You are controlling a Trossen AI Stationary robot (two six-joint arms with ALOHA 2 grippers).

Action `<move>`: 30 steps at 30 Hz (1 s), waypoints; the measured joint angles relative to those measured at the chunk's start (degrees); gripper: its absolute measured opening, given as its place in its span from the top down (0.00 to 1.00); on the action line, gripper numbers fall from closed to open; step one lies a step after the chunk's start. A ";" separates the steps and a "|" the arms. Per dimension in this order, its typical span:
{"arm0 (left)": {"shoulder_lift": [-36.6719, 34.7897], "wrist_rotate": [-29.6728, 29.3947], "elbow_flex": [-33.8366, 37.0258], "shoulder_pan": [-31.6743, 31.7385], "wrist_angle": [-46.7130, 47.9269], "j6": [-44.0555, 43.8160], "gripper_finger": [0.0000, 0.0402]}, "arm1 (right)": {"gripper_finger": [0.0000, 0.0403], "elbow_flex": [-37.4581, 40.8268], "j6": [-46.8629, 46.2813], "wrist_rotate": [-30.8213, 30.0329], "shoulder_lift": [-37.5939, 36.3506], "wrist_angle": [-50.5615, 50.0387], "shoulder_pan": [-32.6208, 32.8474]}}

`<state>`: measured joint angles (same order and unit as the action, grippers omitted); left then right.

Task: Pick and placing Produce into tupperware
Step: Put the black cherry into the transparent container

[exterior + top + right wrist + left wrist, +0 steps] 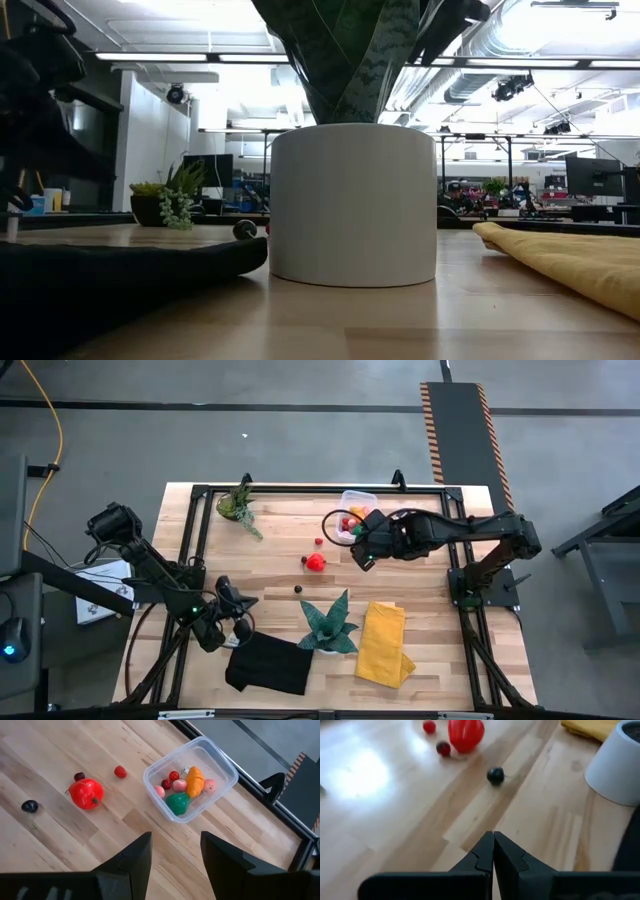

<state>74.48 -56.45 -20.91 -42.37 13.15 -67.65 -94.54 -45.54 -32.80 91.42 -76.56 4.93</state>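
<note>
Right claw [175, 855] parted, empty, raised beside tupperware [220, 762]; left claw [493, 851] closed, empty, low over table.

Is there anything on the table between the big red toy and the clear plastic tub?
Yes: a small red berry lies between the big red toy and the tub, otherwise bare wood. The right wrist view shows it.
</note>
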 joint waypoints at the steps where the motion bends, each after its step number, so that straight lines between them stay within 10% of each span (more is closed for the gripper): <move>1: 0.00 -0.95 -0.02 0.00 -0.02 1.08 1.00 | 0.60 0.00 -0.74 -0.06 0.00 -0.08 0.22; 20: 5.24 -4.66 0.00 -0.02 -1.35 9.99 0.99 | 0.60 0.00 -8.28 -3.04 0.00 -1.06 4.46; 30: 6.88 -5.26 0.00 0.00 -4.53 11.92 0.74 | 0.60 0.00 -8.61 -3.04 0.00 -1.17 4.89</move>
<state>81.36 -61.71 -20.91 -42.37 8.61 -55.72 -94.54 -54.15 -35.83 91.42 -77.73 9.82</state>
